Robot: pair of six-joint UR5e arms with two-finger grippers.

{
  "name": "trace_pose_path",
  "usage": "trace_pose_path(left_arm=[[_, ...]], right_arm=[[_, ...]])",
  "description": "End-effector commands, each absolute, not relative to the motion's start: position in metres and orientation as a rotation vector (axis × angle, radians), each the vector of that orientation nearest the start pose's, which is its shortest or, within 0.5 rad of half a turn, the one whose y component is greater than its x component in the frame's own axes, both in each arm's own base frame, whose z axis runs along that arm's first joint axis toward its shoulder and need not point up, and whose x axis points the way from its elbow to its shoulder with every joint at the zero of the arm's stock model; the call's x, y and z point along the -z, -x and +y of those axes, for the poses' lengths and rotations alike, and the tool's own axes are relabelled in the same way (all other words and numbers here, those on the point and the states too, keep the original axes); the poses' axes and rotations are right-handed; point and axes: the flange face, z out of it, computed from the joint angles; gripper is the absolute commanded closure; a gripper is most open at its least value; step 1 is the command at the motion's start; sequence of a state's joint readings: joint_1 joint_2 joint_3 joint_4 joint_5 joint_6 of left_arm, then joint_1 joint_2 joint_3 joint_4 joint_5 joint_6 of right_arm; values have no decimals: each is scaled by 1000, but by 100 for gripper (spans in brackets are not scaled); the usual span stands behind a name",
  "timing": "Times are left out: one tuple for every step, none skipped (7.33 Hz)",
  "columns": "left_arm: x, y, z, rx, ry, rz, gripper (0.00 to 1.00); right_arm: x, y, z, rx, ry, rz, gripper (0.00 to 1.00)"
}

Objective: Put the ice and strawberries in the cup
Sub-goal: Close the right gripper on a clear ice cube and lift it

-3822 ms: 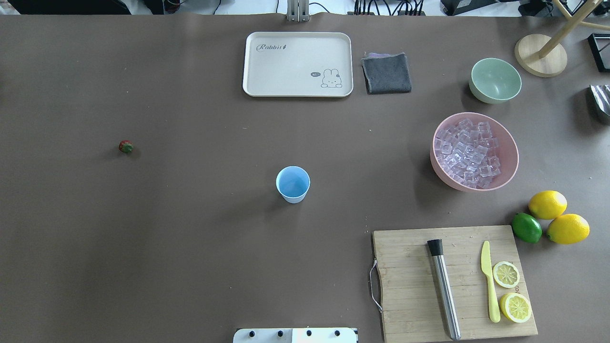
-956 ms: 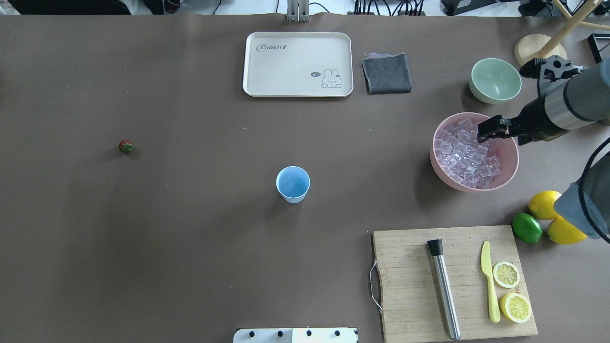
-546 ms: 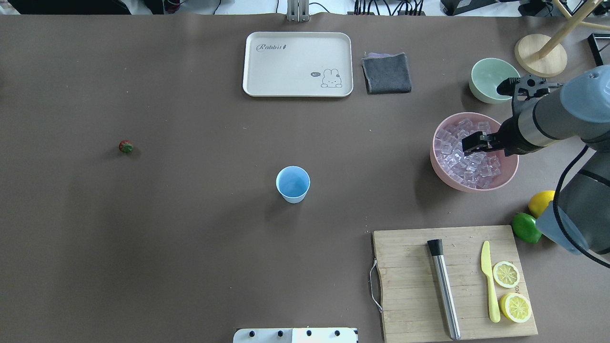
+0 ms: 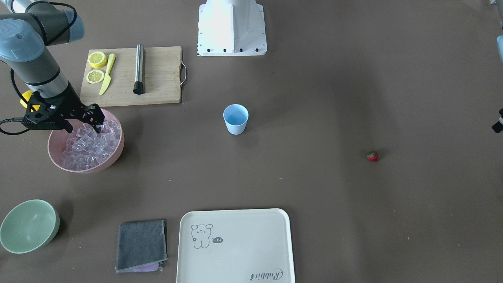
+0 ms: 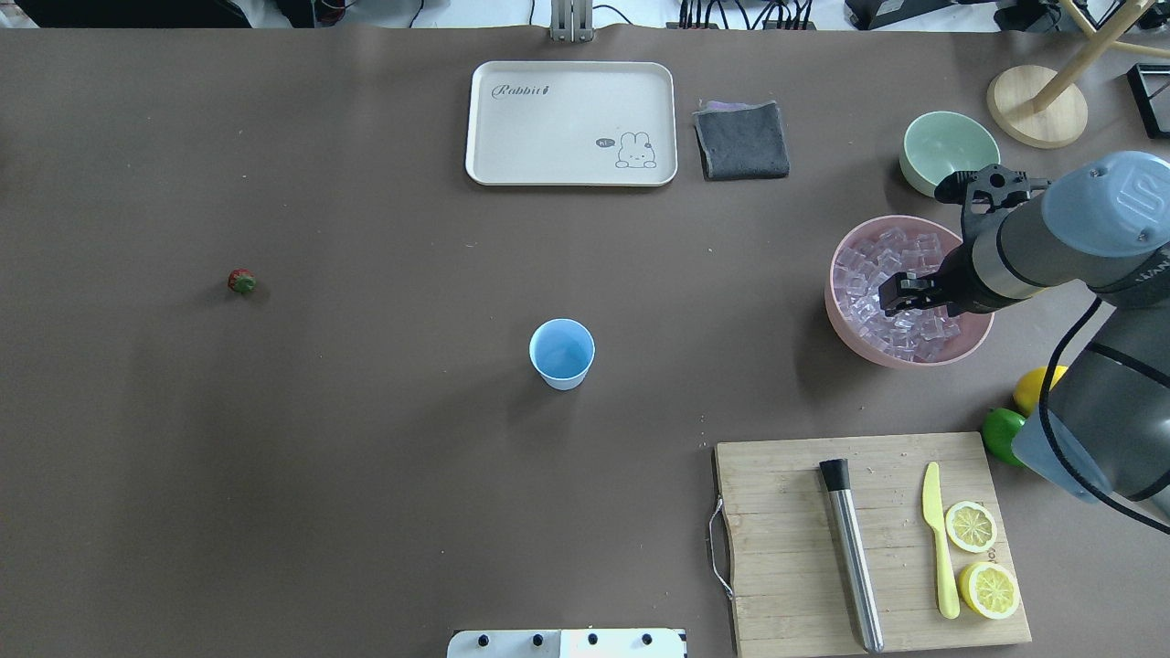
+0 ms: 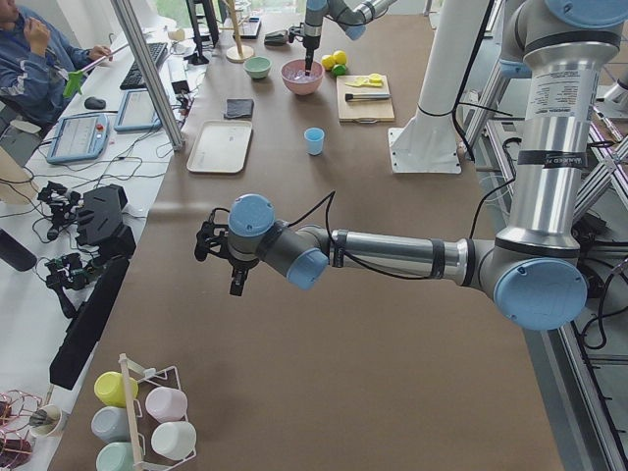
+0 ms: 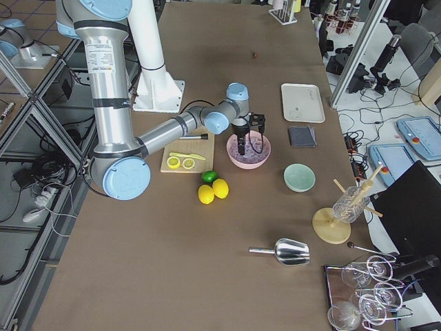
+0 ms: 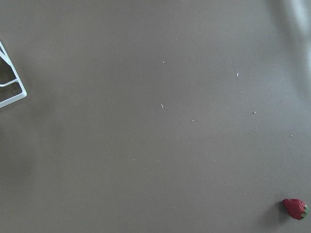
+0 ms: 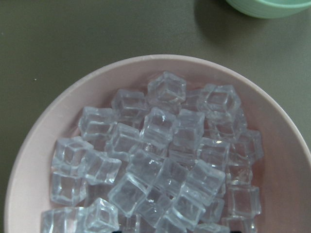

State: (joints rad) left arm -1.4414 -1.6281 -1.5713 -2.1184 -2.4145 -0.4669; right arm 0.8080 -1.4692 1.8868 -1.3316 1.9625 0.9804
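Currently the right pincer (image 5: 898, 292) points down into the pink bowl (image 5: 914, 361), its tips at the top of the ice (image 5: 868, 274), the clear cubes heaped all round it. Its fingers appear to stand wide apart with nothing between them, and whether they touch a cube cannot be told. Just beyond this pincer, on the far side of the bowl, sits the pale green bowl (image 5: 932, 146). Well apart from the pincer, toward the middle of the surface (image 5: 366, 457), the cup (image 5: 561, 353) stands upright. Farther off, past the cup, lies the strawberry (image 5: 241, 281) on its side on the bare surface. The left pincer (image 6: 236, 285) hangs over the surface, pointing down, and whether it is spread or closed cannot be told. Its wrist camera shows the strawberry low in the right corner, off to one side of the pincer and not under it
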Motion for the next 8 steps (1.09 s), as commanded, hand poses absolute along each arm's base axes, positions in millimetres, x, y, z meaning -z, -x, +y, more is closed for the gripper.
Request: trace_pose_path(left_arm=[[-563,-11,-538,50,-309,947,2],[-563,-12,-538,48,-310,948,2],[-562,-12,-538,48,-311,948,2],[-562,-12,-538,48,-311,948,2],[-562,-12,-538,48,-311,948,2],[-564,-12,-537,49,-309,947,2],[-564,-12,-537,50,-305,950,2],[-570,-18,-538,50,-281,946,2]], right_arm=[[-446,308,-453,-75,-126,-721,46],[-446,311,-453,-75,-122,-721,47],[-447,314,-452,-70,-119,-719,49],[-449,315,-452,-71,-117,-716,52],[-451,318,-451,-68,-114,-712,56],[-451,319,-450,-67,-116,-710,80],[-449,320,-451,-55,-123,-711,100],[-436,323,-456,-51,-138,-728,100]])
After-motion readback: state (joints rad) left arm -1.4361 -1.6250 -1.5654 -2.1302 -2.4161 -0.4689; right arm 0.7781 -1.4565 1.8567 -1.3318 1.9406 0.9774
